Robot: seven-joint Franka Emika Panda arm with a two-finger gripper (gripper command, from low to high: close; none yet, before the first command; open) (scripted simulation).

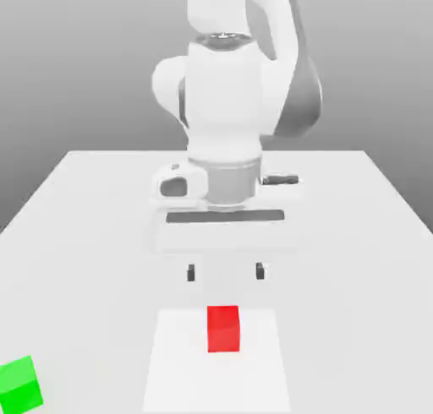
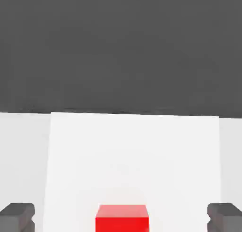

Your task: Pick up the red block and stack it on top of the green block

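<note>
The red block [image 1: 224,328] [image 2: 122,218] is a small, plain bright-red cube sitting flat and upright on the bench [image 1: 84,218]. The green block [image 1: 19,384], a bright-green cube of about the same size, also rests flat on the bench, well apart from the red block, toward the exterior view's left and slightly nearer the camera.

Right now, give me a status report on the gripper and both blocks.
Gripper open, above table, holding nothing. Red block on table, ungrasped. Green block apart, at exterior view's left. Nothing between them.

Downward-pointing gripper [image 1: 225,272], fingers [image 1: 191,273] apart
</note>
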